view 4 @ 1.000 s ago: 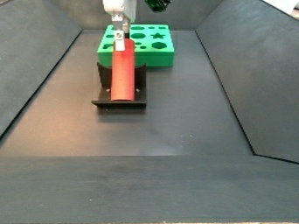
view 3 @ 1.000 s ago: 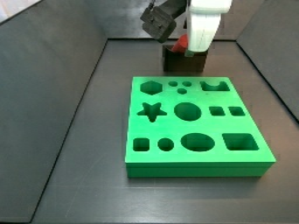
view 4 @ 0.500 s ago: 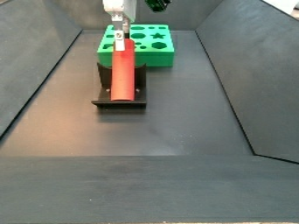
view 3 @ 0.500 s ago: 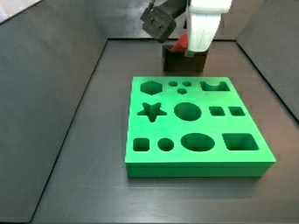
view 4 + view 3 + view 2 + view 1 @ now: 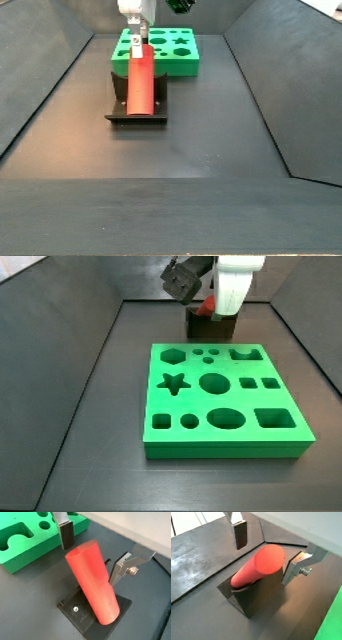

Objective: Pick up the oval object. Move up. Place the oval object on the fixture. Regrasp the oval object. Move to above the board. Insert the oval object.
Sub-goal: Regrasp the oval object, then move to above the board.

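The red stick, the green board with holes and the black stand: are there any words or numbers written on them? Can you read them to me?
No words, numbers or signs can be read anywhere.
Oval object: plain red.
Board: only shaped holes.
Fixture: a small pale dot, not writing.
Gripper, open around the oval object's upper end: bare.

Counts:
- gripper (image 5: pixel 268 557): 1, over the fixture, straddling the peg. 2 fingers (image 5: pixel 240 537), spread, neither touching the peg in both wrist views.
- peg (image 5: pixel 93 587): 1, red.
- fixture (image 5: pixel 254 599): 1, dark.
- board (image 5: pixel 191 401): 1, green.
- holes in the board, side view: 13 total, in 3 rows:
  - hexagon: 1
  - star: 1
  - small round: 4
  - large round: 1
  - large oval: 1
  - small square: 2
  - larger square: 2
  - squarish with a notched top edge: 1

Only part of the board shows in a wrist view, so the hole count rests on the side view.
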Robot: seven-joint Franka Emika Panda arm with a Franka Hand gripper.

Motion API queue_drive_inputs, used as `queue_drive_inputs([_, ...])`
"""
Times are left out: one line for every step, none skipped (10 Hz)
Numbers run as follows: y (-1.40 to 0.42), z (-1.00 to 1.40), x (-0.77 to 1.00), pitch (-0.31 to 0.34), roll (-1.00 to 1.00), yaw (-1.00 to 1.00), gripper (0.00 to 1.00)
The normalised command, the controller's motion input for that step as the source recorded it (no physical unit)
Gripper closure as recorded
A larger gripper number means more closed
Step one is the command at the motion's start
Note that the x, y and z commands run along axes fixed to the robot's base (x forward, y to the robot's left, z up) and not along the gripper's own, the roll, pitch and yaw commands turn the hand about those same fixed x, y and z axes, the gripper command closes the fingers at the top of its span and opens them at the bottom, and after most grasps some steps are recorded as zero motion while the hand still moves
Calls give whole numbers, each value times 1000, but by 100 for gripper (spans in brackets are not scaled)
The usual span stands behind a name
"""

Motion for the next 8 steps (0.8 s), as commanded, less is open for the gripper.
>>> queue_drive_inputs([-21, -39, 190, 158, 118, 20, 0])
queue_drive_inputs([-21, -39, 190, 158, 118, 20, 0])
queue_drive_inputs([500, 167, 0, 0, 0, 0, 100])
queue_drive_inputs([-36, 1000, -342, 243, 270, -385, 100])
queue_drive_inputs([-37, 1000, -344, 248, 266, -369, 100])
queue_drive_inputs([-33, 1000, -317, 229, 175, -223, 100])
queue_drive_inputs([-22, 1000, -281, 230, 90, -128, 100])
queue_drive_inputs([-21, 1000, -245, 232, 6, -45, 100])
